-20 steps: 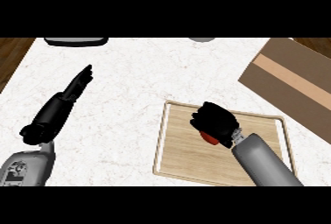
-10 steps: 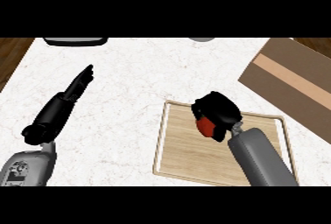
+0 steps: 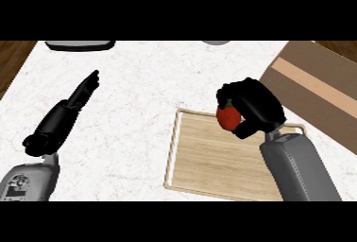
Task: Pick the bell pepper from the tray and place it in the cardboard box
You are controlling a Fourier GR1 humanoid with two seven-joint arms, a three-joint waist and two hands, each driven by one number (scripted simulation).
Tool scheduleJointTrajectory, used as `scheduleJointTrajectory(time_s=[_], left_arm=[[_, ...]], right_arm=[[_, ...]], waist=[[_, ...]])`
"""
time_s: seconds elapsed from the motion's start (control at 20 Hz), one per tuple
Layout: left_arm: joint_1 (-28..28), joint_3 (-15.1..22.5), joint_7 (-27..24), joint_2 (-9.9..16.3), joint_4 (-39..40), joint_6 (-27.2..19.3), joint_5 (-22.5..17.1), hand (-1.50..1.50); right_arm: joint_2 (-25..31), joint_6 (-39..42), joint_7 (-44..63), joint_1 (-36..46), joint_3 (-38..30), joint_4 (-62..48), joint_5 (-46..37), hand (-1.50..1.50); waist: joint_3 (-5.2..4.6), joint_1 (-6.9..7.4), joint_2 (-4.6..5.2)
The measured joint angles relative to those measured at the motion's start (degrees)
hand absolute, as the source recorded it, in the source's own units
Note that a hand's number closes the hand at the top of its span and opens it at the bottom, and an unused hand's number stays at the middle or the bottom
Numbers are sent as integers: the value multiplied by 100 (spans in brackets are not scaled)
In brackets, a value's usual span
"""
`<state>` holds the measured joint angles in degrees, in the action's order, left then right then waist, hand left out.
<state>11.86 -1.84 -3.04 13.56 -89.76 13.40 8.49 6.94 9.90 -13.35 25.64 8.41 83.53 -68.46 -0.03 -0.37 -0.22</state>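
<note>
A red bell pepper (image 3: 227,117) with a dark stem is held in my right hand (image 3: 252,104), whose black fingers curl round it above the far edge of the wooden tray (image 3: 209,165). The pepper is lifted off the tray's surface. The cardboard box (image 3: 317,85) lies to the right at the counter's far right corner, brown with a lighter tape stripe. My left hand (image 3: 82,92) rests open at the left, fingers straight and pointing away over the white counter.
A dark grey object (image 3: 80,45) sits at the counter's far left edge, and a small grey rim (image 3: 216,42) shows at the far middle. Wood floor shows beyond the counter's left side.
My right hand closed on the pepper and raised it off the tray, moving up and slightly right toward the box. The left hand has not moved.
</note>
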Motion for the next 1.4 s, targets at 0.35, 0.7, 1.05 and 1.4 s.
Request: scheduleJointTrajectory(time_s=[0.35, 0.7, 1.05, 1.4], left_arm=[[6, -110, -81, 71, 95, 64, -42, 0], [164, -160, -20, 100, 138, 153, -89, 0], [38, 1, -52, -71, -5, 76, 51, 0], [111, 1, -25, -94, 25, 98, 55, 0]], right_arm=[[-183, 202, 1175, 378, -1208, 767, 519, 150], [316, 79, 1738, 1163, -2486, 193, 968, 150], [1398, -226, 1330, 1747, -3126, -1407, 1049, 150], [2430, 515, 884, 2032, -3147, -3136, 905, 150]], waist=[[1, -24, 4], [3, 50, 28], [5, 121, 50], [7, 176, 78]])
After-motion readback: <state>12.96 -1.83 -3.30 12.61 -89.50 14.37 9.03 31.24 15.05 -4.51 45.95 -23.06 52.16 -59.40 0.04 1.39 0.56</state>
